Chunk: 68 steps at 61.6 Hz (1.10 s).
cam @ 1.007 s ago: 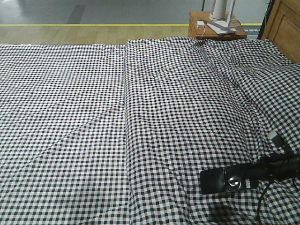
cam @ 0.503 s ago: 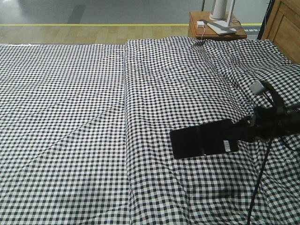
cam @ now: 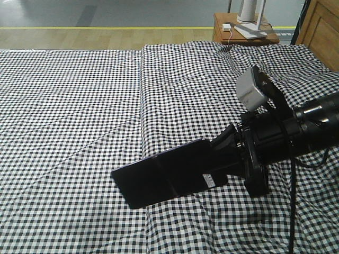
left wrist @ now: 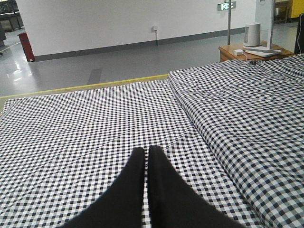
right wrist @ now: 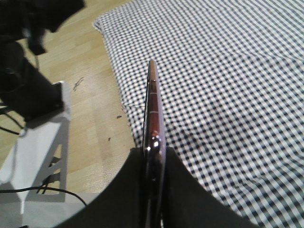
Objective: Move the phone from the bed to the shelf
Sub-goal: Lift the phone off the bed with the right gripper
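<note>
The phone (cam: 161, 177) is a thin glossy black slab with a small white sticker. It hangs tilted, left end lower, above the checked bed (cam: 79, 106), and my right gripper (cam: 220, 159) is shut on its right end. The right wrist view shows the phone (right wrist: 153, 102) edge-on with its rose-gold rim, clamped between my right gripper (right wrist: 154, 154) fingers, above the bed's corner (right wrist: 228, 71) and wooden floor. My left gripper (left wrist: 145, 153) is shut on nothing, low over the bed (left wrist: 85, 114). The shelf is out of view.
A reddish-brown side table (cam: 244, 30) with a white device stands behind the bed. A brown panelled wooden piece (cam: 322, 32) is at the far right. A raised fold (cam: 143, 106) runs down the bedcover. A white frame and black cable (right wrist: 45, 142) stand on the floor.
My right arm has risen and swung left toward the bed's middle, carrying the phone from the lower right. The phone now looks larger and closer to the camera.
</note>
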Available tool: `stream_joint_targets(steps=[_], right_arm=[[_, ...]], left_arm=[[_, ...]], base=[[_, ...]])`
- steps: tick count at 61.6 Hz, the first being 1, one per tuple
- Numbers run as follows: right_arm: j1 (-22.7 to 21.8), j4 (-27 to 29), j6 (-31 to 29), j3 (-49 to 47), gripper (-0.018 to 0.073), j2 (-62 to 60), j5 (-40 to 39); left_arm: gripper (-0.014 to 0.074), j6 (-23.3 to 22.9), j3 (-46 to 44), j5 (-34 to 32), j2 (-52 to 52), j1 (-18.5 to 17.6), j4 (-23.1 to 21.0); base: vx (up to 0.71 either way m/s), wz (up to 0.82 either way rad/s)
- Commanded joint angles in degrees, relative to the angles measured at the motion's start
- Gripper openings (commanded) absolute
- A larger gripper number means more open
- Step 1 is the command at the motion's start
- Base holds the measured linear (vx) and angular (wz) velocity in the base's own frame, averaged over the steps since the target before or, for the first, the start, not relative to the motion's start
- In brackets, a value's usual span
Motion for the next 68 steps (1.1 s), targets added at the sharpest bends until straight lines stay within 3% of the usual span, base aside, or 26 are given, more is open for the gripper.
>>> stream_joint_targets(steps=[1, 68], right_arm=[[2.1, 4.7, 0.8, -1.4, -0.0003, -4.3, 4.9], [3.4, 5.5, 0.7, -1.4, -0.0002, -9.4, 4.8]], left_arm=[[0.0001, -0.3, -1.3, -4.1, -0.2, 0.1, -0.5], [0.0001, -0.3, -1.3, -4.1, -0.2, 0.1, -0.5]], base=[[0.00, 0.00], [0.00, 0.01]])
